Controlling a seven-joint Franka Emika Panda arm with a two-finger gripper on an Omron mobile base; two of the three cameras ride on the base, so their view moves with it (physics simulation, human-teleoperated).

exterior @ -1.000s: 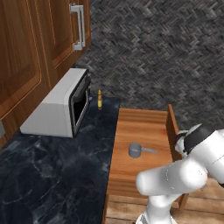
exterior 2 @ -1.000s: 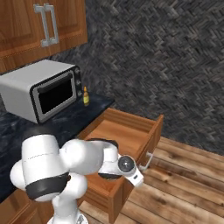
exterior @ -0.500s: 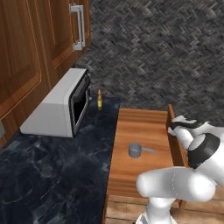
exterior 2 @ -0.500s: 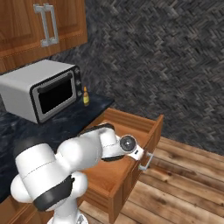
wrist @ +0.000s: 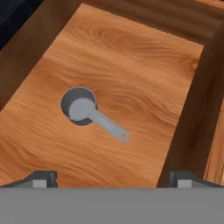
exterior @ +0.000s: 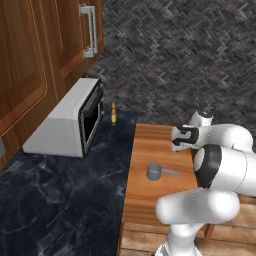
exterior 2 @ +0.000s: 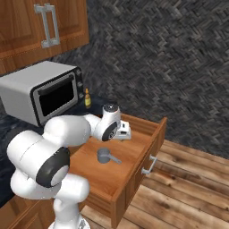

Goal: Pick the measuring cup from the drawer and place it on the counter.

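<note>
My hand (exterior: 176, 142) has swung in from the front edge of the drawer (exterior: 150, 200) and now hangs over its far half, above the wood and touching nothing. Half a second ago it was off to the right, near the drawer's front panel; a second ago it sat lower and further right. That means the approach is under way, but the descent has not started.

The measuring cup (exterior: 154, 171) lies flat on the drawer bottom, near the middle, bowl up, with its long handle pointing toward the drawer front. It has not moved in that time. In the hand view the measuring cup (wrist: 78, 106) sits left of centre, well ahead of my two fingertips (wrist: 41, 178), which stand far apart at the lower corners. So my hand is spread wide and holds nothing.

In the right base view my hand (exterior 2: 124, 132) hovers just beyond the measuring cup (exterior 2: 104, 155), toward the back wall, and clearly above it.

The dark marbled desk (exterior: 55, 200) runs along the left of the drawer, with a microwave (exterior: 70, 122) and a small yellow bottle (exterior: 113, 114) at its back.

I judge the next step is to centre over the bowl or handle, then lower. The low drawer side beside the desk will need clearing on the way out.
</note>
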